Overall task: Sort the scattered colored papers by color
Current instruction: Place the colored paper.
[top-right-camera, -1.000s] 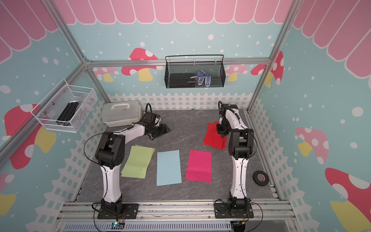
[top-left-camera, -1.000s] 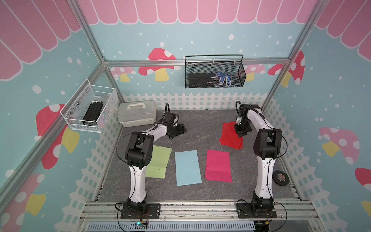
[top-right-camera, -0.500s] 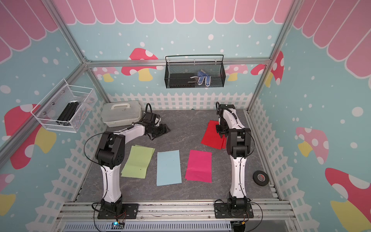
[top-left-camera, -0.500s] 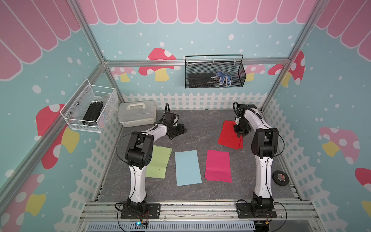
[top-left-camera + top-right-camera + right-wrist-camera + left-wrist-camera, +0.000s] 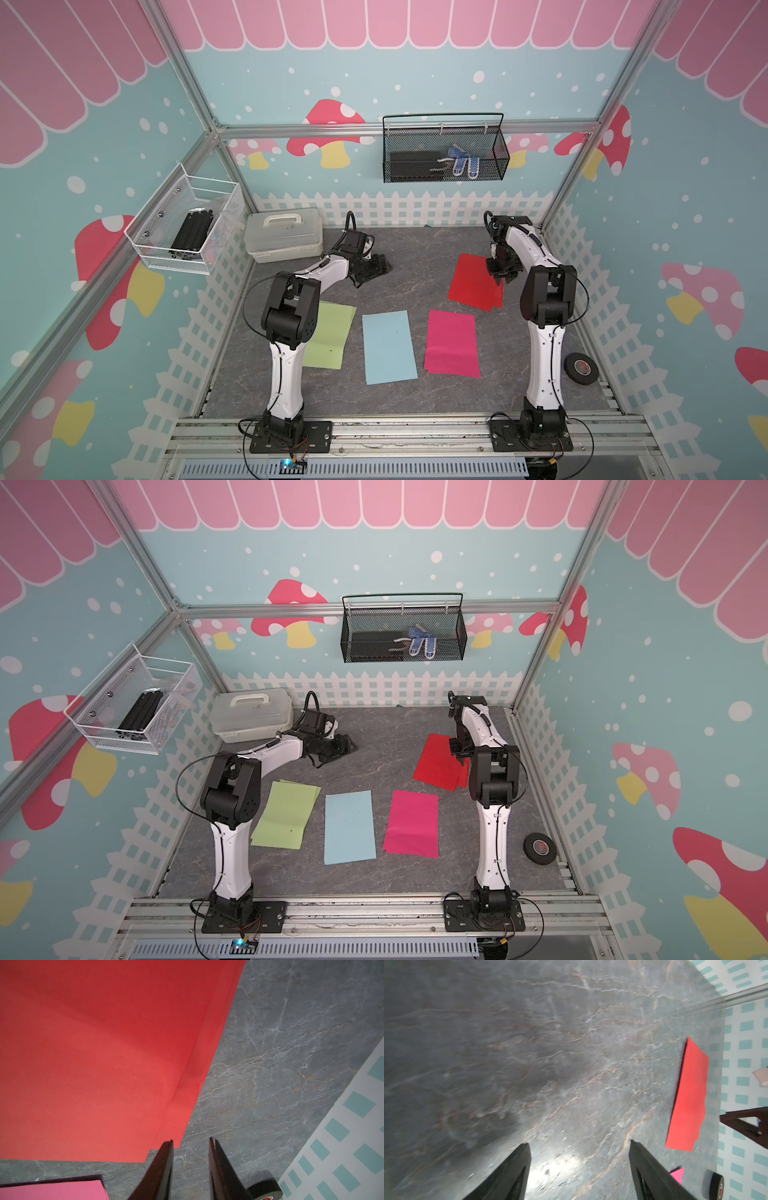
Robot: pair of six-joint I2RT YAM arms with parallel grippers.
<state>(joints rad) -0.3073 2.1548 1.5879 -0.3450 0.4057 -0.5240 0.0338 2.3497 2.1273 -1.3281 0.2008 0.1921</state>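
Sorting looks finished; 4 separate piles: green pile (image 5: 332,332), blue pile (image 5: 388,347), pink pile (image 5: 452,343) near, red pile (image 5: 473,282) far right; left gripper (image 5: 579,1142) and right gripper (image 5: 190,1139): jaws apart, empty.

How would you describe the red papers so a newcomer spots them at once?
On the grey tabletop, three colours sit in a front row: green papers, blue paper, magenta paper. The red papers lie behind them, on the right arm's side, by the right gripper. Only they are red and turned askew.
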